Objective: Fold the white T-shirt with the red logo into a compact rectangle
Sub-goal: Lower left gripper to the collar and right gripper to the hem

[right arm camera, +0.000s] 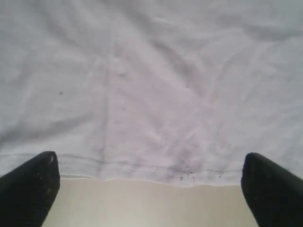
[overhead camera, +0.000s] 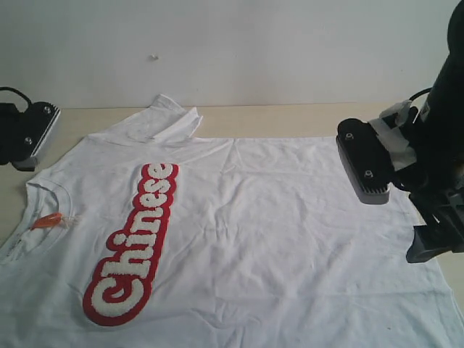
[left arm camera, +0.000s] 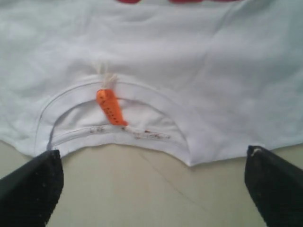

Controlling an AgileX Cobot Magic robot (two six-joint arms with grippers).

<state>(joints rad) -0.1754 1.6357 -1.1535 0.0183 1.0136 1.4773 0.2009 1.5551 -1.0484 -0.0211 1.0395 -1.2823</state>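
Note:
The white T-shirt [overhead camera: 275, 217] lies spread flat on the table, its neck toward the left and its hem toward the right. The red logo [overhead camera: 134, 243] runs along the chest, reading "Chinese". An orange carrot-shaped ornament [left arm camera: 110, 106] sits inside the ribbed collar [left arm camera: 142, 135]. My left gripper [left arm camera: 152, 156] hovers open just off the collar edge, holding nothing; it shows at the far left [overhead camera: 27, 134]. My right gripper [right arm camera: 150, 158] is open over the hem [right arm camera: 142, 168], with its fingers [overhead camera: 366, 167] spread along that edge and nothing between them.
The far sleeve [overhead camera: 170, 116] sticks out toward the back of the table. Beige tabletop [overhead camera: 290, 116] shows behind the shirt, up to a white wall. The near part of the shirt runs out of the exterior view.

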